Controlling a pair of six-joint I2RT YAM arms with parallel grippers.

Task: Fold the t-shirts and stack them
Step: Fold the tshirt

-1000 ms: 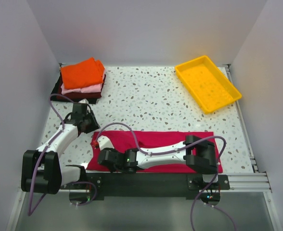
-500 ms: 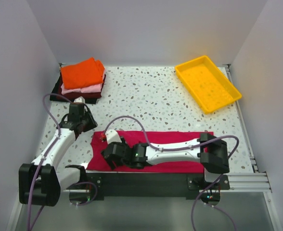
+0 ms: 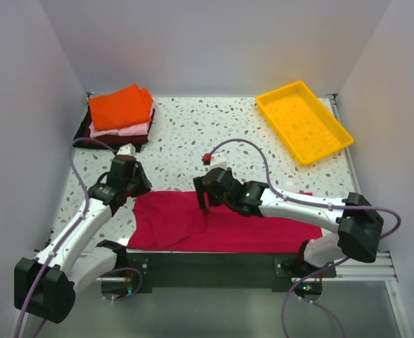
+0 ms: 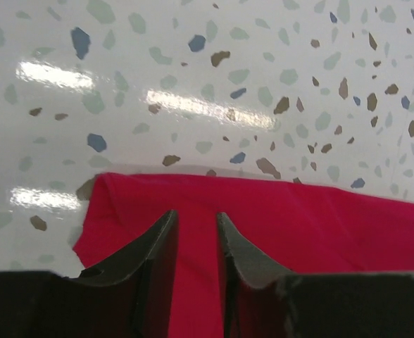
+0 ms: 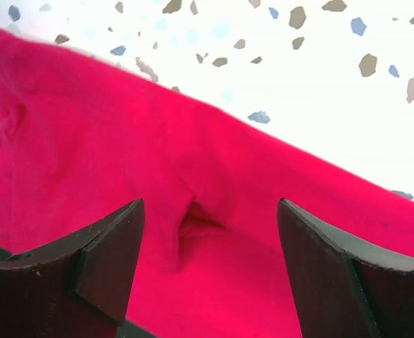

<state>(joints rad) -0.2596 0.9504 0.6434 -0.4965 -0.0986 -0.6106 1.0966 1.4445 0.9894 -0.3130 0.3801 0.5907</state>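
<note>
A crimson-magenta t-shirt lies folded in a long strip along the table's front edge, its left end doubled over. My left gripper hovers over the strip's far left corner. In the left wrist view its fingers stand a narrow gap apart over the red cloth, nothing pinched between them. My right gripper hovers over the strip's back edge, left of middle. Its fingers are wide open above a crease in the cloth. Folded orange, pale pink and dark maroon t-shirts are stacked at the back left.
A yellow plastic tray sits at the back right, with nothing in it. White walls close in the speckled table on three sides. The arms' black base rail runs along the near edge.
My right gripper opened, rose off the shirt's front left part and moved back and right to its far edge. The left gripper shifted slightly right, rising above the shirt's corner.
</note>
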